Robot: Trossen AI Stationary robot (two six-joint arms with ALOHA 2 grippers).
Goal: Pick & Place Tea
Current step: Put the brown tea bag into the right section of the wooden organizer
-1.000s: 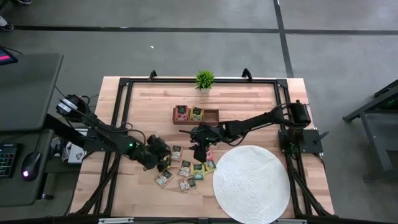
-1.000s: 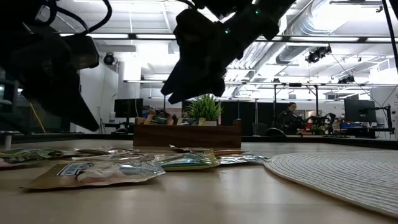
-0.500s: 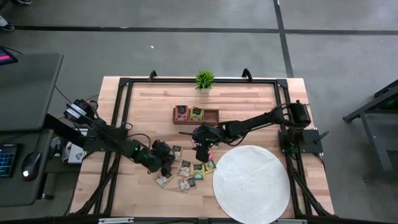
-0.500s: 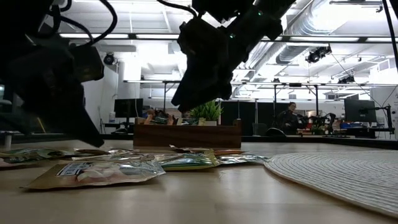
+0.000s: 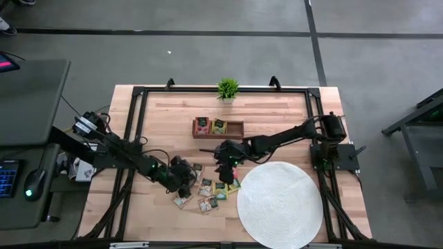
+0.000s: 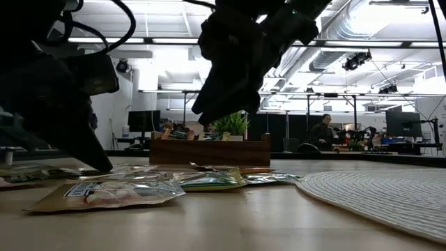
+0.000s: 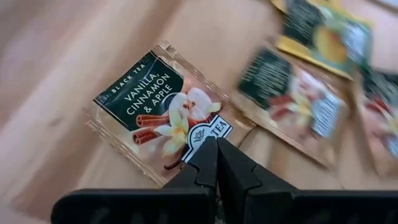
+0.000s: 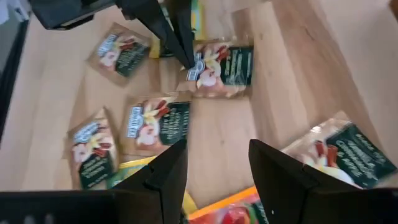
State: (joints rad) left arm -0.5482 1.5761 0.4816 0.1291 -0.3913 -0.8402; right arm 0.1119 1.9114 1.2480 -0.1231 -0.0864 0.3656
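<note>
1. Tea packets (image 5: pixel 208 188) scattered on wooden table (image 5: pixel 159 111), left of round white mat (image 5: pixel 280 204).
2. Left gripper (image 7: pixel 216 144): fingers pressed together, tip touching vanilla, cinnamon & apple packet (image 7: pixel 155 106).
3. Right gripper (image 8: pixel 217 163): fingers apart, empty, above packets.

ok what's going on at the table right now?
Tea sorting. The left gripper is shut, its tips resting on a vanilla, cinnamon and apple tea packet lying in the loose pile on the table. The right gripper hovers open above the same pile. Two packets sit in the wooden tray; the round white mat holds nothing.
</note>
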